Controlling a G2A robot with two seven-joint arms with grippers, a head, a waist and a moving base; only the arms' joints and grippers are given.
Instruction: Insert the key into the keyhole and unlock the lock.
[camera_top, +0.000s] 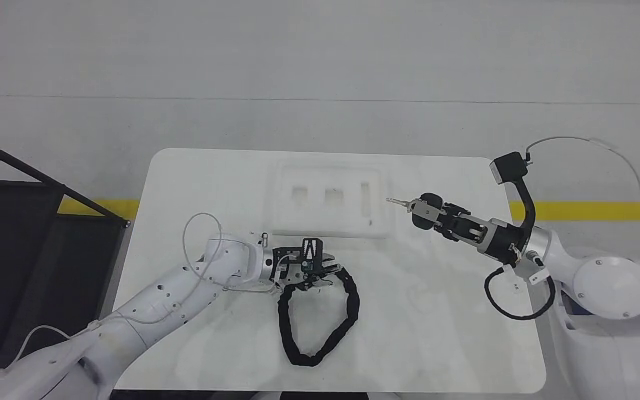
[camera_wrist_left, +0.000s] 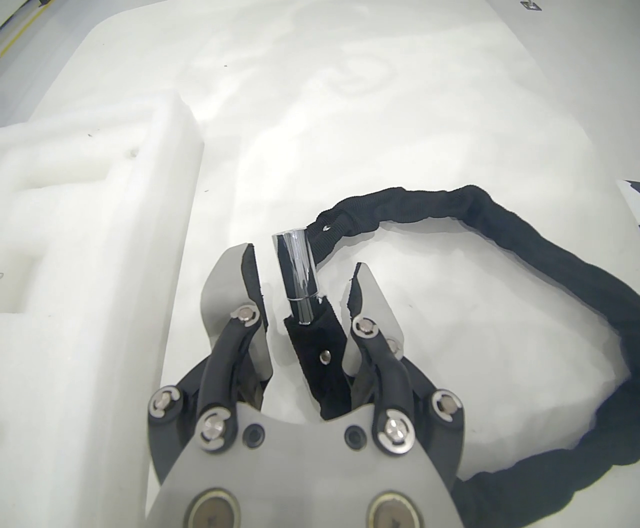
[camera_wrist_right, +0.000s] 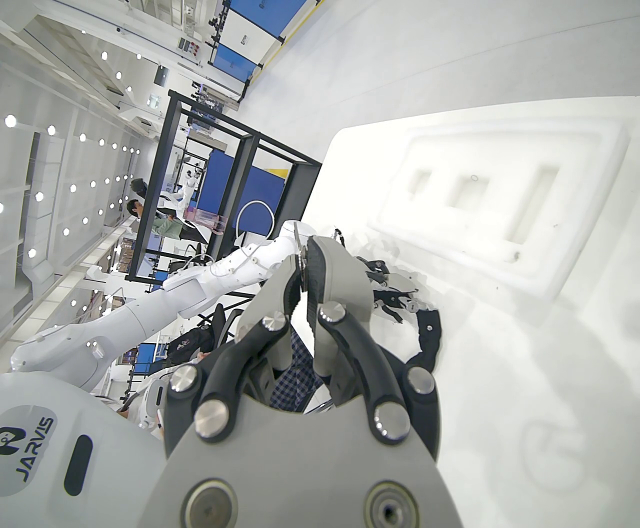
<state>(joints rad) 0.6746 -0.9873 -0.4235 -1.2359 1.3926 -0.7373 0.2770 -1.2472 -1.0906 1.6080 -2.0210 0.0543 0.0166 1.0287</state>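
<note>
A black fabric-covered chain lock (camera_top: 320, 325) lies in a loop on the white table (camera_top: 200, 200). Its chrome cylinder end (camera_wrist_left: 296, 272) points away from the left wrist, standing between the fingers of my left gripper (camera_wrist_left: 305, 260), which is open with a gap on each side. In the top view that left gripper (camera_top: 312, 262) sits at the loop's upper end. My right gripper (camera_top: 425, 208) hovers above the table at the right, shut on a small metal key (camera_top: 398, 202) whose tip points left. The key (camera_wrist_right: 298, 245) shows as a thin blade between the shut fingers.
A white foam tray (camera_top: 330, 200) with three recesses lies just behind the left gripper. It also borders the left gripper closely in the left wrist view, as a foam tray (camera_wrist_left: 100, 200). Open table lies between the two arms. A dark frame (camera_top: 40, 190) stands left of the table.
</note>
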